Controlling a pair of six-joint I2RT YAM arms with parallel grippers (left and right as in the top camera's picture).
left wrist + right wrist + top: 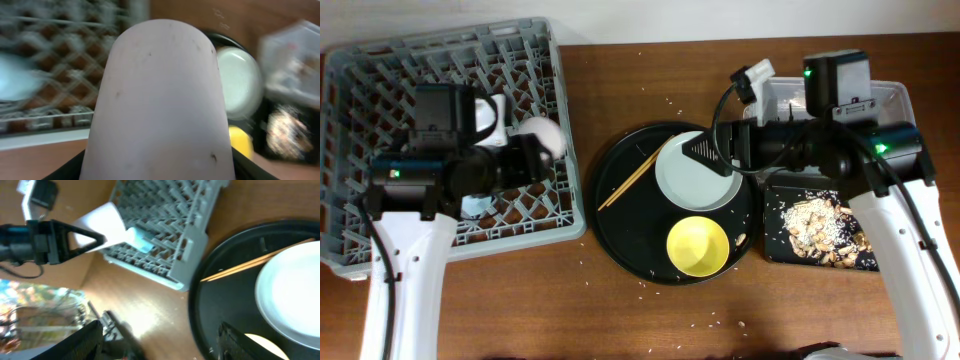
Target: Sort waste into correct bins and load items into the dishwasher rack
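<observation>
My left gripper (532,152) is shut on the small pink cup (546,134) and holds it over the right side of the grey dishwasher rack (380,80). The cup fills the left wrist view (160,100). A blue cup (475,206) lies in the rack. My right gripper (705,150) is open and empty above the pale grey plate (695,180); its fingers (160,345) frame bare table. Chopsticks (630,178) and the yellow bowl (697,245) rest on the round tray. Food scraps (815,225) fill the shallow black tray (772,250). The napkin and wrapper are hidden.
The large round black tray (620,240) sits mid-table, right of the rack. The clear tub (890,95) stands at the far right, mostly under my right arm. White rice grains are scattered over the wooden table (650,320).
</observation>
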